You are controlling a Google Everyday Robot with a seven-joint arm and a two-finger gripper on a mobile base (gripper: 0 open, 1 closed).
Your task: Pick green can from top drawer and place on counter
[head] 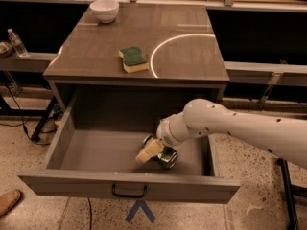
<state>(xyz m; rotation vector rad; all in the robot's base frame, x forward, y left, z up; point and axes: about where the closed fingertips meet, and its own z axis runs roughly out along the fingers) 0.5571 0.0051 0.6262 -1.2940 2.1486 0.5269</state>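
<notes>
The green can (166, 158) lies on its side on the floor of the open top drawer (72, 186), right of centre and near the front panel. My gripper (150, 151) reaches down into the drawer from the right on the white arm and sits against the can's left side, partly covering it. The counter (187, 63) above the drawer has the white arc on its right half and holds no can.
A green-topped yellow sponge (133, 59) lies mid-counter and a white bowl (104, 9) stands at the back left. A water bottle (17, 42) stands on a side shelf at the left. A shoe (8, 201) and a blue floor arrow (140, 212) are in front of the drawer.
</notes>
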